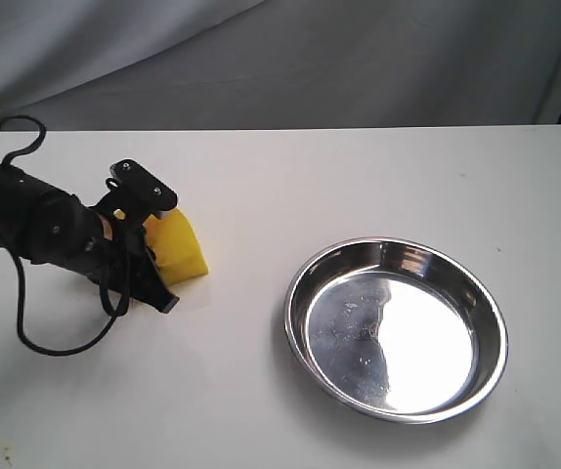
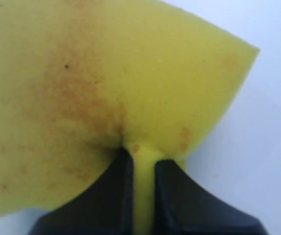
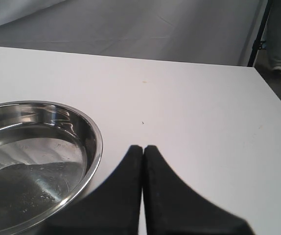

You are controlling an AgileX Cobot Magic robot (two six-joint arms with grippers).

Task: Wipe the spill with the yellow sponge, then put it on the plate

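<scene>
Left hand (image 1: 168,252) is clamped on the sponge (image 1: 185,249), its fingers (image 2: 113,196) pinching the foam into a thin ridge. Brownish stains mark the sponge's face. The sponge is tilted, low over the desk (image 1: 261,176), at 9 o'clock from the plate (image 1: 289,313) and well apart from it. Right hand (image 3: 143,149) has its jaws pressed flat together and is near the plate's rim.

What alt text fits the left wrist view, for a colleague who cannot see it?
A yellow sponge with orange-brown stains fills nearly the whole view, a thin fold of its foam pinched between two black fingers. A strip of white table shows beside it.
</scene>
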